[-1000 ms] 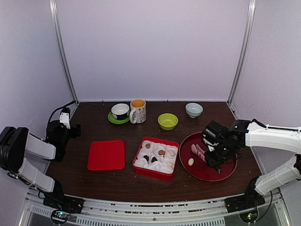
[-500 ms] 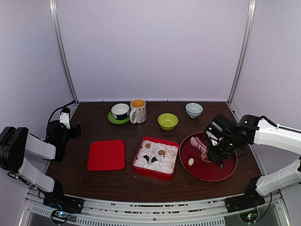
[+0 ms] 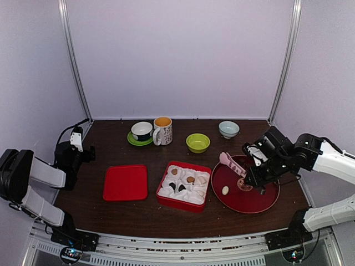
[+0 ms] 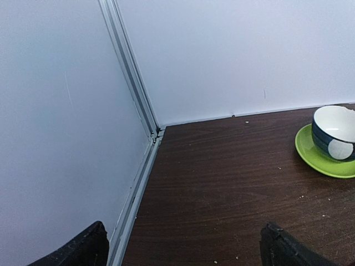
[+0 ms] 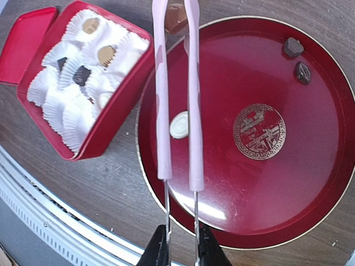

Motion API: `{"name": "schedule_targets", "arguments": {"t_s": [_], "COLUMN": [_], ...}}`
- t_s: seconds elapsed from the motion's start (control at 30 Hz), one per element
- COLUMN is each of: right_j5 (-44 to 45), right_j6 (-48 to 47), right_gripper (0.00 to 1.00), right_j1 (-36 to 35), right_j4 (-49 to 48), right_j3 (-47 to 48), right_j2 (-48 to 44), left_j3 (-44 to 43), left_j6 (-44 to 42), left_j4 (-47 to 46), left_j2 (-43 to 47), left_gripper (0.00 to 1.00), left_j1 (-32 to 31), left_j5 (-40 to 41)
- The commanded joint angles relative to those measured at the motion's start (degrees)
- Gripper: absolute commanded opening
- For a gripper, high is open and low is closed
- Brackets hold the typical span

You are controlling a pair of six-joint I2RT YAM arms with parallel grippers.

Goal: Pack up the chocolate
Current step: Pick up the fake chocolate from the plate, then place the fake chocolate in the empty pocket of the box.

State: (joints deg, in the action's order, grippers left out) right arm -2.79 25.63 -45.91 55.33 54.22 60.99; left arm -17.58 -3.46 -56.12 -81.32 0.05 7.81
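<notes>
Dark wood table, white walls.

Top view: your left gripper sits folded back at the left edge, well apart from everything. Your right gripper is over the red plate, clamped on the pink tongs. The tong tips point left past the plate's rim, toward the box. One white chocolate lies on the plate's left part. The box holds paper cups. The lid lies just left of it. Along the back: cup on saucer, mug, green bowl, pale bowl.

Left wrist view: you see only two dark fingertips at the bottom corners. Jaws are wide apart with nothing between them. The cup is at the right edge.

Right wrist view: your jaws pinch the tongs' metal end at the bottom edge. The tong arms are nearly together, with a caramel chocolate caught between the tips, seen over the gap between box and plate. The white chocolate lies on the plate beside the left tong arm. Two dark chocolates lie near the plate's far right rim. Boxed chocolates sit in cups: tan, caramel, dark, cream.
</notes>
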Motion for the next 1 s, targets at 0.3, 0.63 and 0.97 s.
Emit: {"name": "schedule_targets", "arguments": {"t_s": [0.3,0.63,0.97], "right_j5": [-10.2,-15.85,-15.85], "right_j6": [-1.81,-2.56,-3.76], "right_gripper": [0.17,0.18,0.17], "right_j1": [-1.68,-5.02,-10.91], "right_j4": [-7.65,-13.16,-19.71], "right_j3": [0.84,1.05,3.74], "right_j2": [-5.12,-2.17,7.16], "left_j3": [-0.61,-0.66,-0.61], "left_j6": [0.28,0.28,0.21], "left_j4": [-3.29,-3.23,-3.3], "left_j2": [-0.32,-0.3,-0.32], "left_gripper": [0.98,0.98,0.98], "left_j1": [0.54,0.53,0.49], "left_j5": [-0.43,-0.43,-0.43]}}
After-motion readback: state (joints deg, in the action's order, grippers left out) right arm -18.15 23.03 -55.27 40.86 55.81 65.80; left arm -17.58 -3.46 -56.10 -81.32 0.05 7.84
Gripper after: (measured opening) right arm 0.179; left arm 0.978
